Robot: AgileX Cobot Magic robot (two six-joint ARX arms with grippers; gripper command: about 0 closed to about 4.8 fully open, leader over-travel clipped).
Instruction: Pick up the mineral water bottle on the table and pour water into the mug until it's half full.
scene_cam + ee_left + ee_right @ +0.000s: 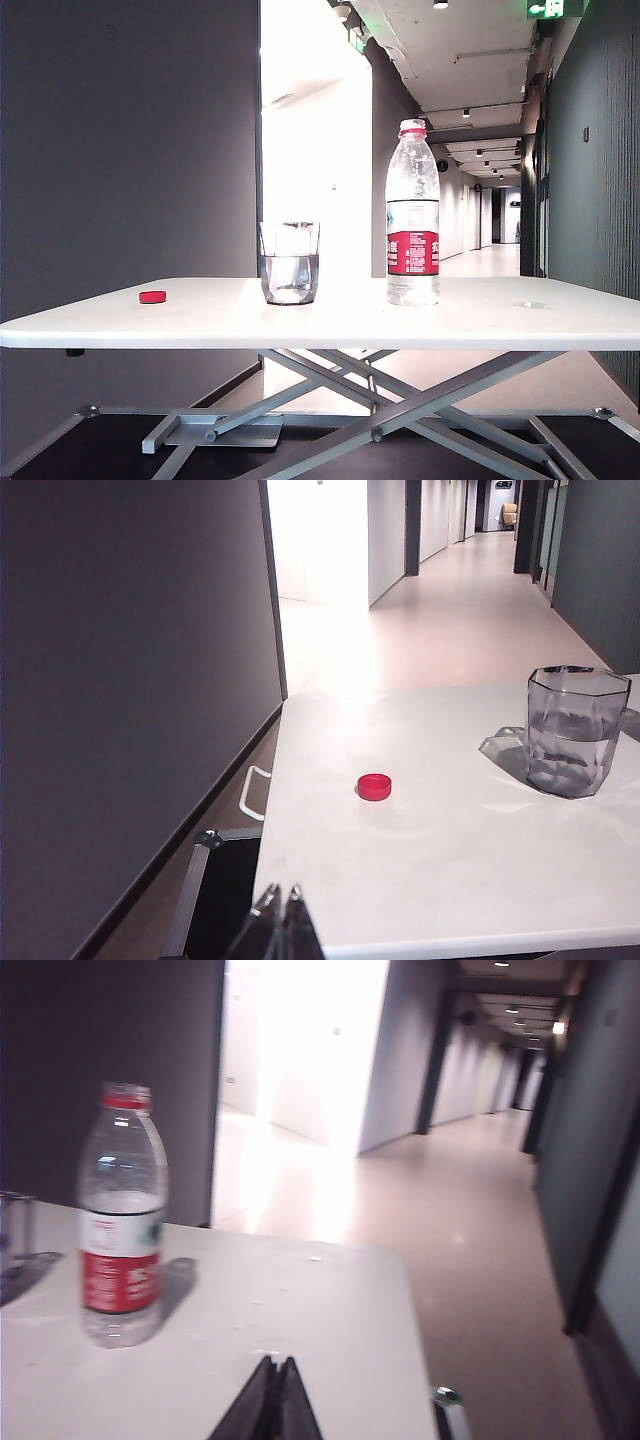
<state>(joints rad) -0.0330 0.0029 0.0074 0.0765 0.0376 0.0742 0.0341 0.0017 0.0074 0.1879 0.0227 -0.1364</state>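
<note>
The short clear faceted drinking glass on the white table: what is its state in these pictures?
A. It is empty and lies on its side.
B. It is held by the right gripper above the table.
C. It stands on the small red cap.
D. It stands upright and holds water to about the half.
D: the short clear faceted drinking glass stands upright on the white table with water roughly halfway up, apart from the small red cap; neither gripper touches it.

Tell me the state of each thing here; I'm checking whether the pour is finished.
mineral water bottle: upright, uncapped, nearly empty.
mug: upright, about half full.
red cap: lying loose on the table.
left gripper: shut, holding nothing.
right gripper: shut, holding nothing.
</note>
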